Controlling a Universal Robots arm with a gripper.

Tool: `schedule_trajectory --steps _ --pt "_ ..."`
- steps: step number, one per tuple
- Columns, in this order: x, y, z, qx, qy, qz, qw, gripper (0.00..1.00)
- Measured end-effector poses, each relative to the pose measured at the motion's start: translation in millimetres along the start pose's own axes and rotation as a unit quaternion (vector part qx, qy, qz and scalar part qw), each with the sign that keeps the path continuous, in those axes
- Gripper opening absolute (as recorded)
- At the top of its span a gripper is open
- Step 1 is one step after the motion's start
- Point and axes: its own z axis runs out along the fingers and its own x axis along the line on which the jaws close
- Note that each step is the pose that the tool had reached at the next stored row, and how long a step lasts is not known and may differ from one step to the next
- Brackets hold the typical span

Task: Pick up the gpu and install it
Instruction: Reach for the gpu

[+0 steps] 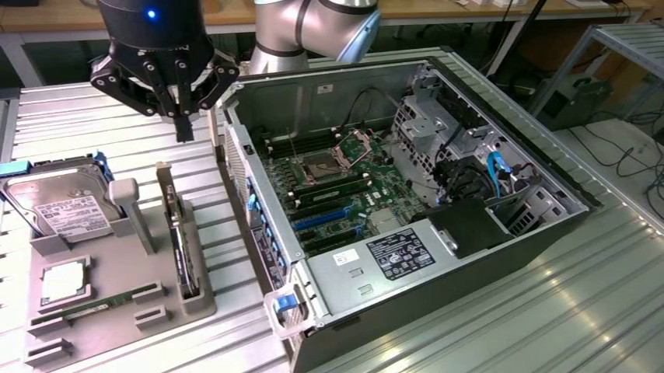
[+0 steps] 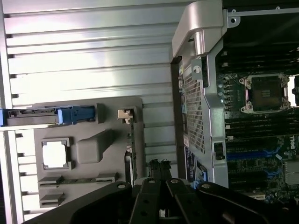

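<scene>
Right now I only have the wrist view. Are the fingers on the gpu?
Observer: No. The fingers are shut on nothing and hang in the air, clear of the gpu.
Operator: Any cables over the blue slots?
Observer: None that I can see. The blue cable sits by the drive bays, to the exterior view's right of the blue slots.
Operator: What's past the slots, at the end of the case I can't see?
Observer: The power supply, label facing up, right beside those slots.
</scene>
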Motion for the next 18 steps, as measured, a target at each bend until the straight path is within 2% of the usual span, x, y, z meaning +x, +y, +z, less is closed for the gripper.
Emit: schedule_trajectory --steps 18 --pt "25.5 -4.7 -0.8 0.0 0.0002 0.0 1.0 0.11"
